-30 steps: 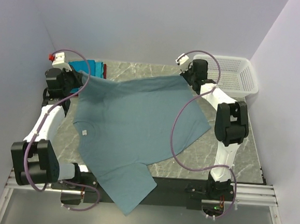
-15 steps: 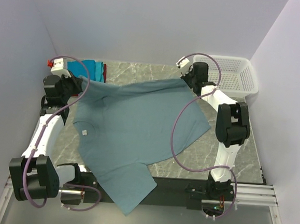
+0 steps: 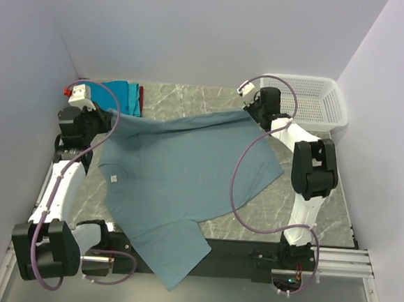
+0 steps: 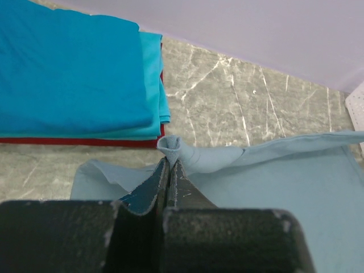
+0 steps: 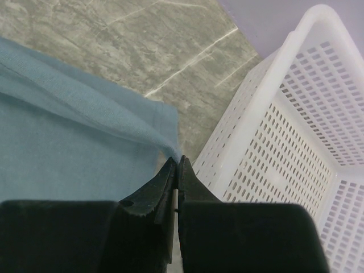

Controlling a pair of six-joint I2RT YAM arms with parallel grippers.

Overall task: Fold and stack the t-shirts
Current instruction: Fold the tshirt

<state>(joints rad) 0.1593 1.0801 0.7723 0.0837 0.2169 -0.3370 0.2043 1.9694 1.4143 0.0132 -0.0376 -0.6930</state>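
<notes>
Left tool (image 4: 169, 165) and right tool (image 5: 176, 162) each pinch the grey-blue t-shirt (image 3: 179, 170), spread between them.

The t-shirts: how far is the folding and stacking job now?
Done: a bright blue tee, a teal one and a red one lie folded in one stack at the far left. In hand: the left gripper and right gripper are each shut on the far edge of the grey-blue t-shirt. Left: this shirt is unfolded, its lower part hanging over the near edge; it needs folding and stacking.
</notes>
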